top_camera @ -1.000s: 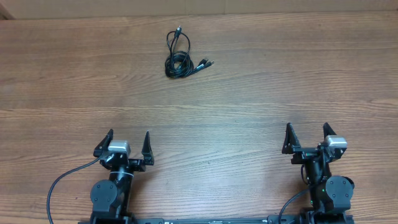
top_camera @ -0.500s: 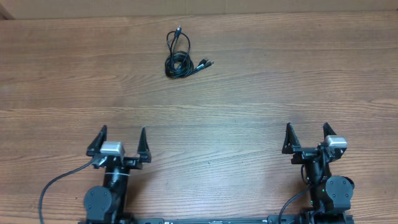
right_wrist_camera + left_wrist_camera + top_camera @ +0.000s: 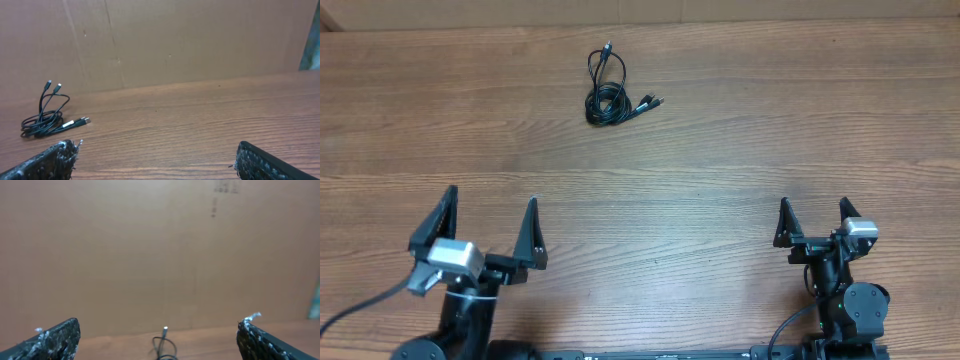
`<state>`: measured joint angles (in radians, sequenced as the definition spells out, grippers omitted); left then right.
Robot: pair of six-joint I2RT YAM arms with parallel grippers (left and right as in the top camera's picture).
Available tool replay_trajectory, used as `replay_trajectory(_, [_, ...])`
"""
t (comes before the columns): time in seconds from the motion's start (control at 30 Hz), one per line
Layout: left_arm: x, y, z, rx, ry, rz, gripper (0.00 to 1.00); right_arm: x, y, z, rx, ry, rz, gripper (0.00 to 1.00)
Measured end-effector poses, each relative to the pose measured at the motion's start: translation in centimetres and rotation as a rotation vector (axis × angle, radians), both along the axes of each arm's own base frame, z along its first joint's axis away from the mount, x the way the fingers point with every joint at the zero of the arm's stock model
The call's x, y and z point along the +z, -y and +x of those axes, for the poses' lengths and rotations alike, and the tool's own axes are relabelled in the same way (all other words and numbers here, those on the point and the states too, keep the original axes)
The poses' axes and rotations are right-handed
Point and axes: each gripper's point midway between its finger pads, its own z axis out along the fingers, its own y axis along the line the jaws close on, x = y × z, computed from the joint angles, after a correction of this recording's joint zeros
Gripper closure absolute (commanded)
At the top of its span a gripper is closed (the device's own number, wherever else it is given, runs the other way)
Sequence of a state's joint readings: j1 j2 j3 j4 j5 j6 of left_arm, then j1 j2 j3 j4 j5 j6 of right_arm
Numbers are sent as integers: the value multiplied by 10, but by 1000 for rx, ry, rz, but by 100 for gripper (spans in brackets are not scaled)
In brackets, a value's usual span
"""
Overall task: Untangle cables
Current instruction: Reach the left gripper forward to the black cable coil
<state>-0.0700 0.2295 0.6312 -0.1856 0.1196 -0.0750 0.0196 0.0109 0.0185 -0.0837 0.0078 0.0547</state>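
One table [image 3: 740, 140] carries one bundle of cables [image 3: 606, 95]; the tangle hides how many separate cords make it up. Four plug ends [image 3: 58, 86] stick out of it, two on raised strands and two lying side by side. Two arms [image 3: 845, 300] are in view, one ending in the left gripper [image 3: 491, 196] and one in the right gripper [image 3: 812, 202], with two fingers [image 3: 533, 228] on each, four in all. One cardboard wall [image 3: 200, 40] stands behind.

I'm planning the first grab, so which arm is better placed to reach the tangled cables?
Left, probably. The cables lie far across the table, left of centre, nearer the open left gripper; the open right gripper sits farther off sideways.
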Motion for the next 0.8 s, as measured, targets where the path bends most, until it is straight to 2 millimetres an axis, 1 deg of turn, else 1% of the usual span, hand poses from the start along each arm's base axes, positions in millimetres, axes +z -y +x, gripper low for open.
replay_trajectory(0.1, [21,10,4,-53,-6,12,0,0,0,0,0,0,0,0])
replay_trajectory(0.2, [37,19,10,-104,-36,23,0,0,0,0,0,0,0,0])
replay_trajectory(0.3, [51,29,22,-158,-98,33,0,0,0,0,0,0,0,0])
replay_trajectory(0.47, [63,44,51,-239,-253,39,0,0,0,0,-1,0,-2,0])
replay_trajectory(0.53, [65,48,62,-264,-312,37,1,0,0,0,0,0,-3,0])
replay_trajectory(0.67, [59,56,86,-307,-457,29,0,0,0,0,0,0,-3,0])
replay_trajectory(0.8, [39,61,109,-329,-645,13,0,0,0,0,0,0,-3,0])
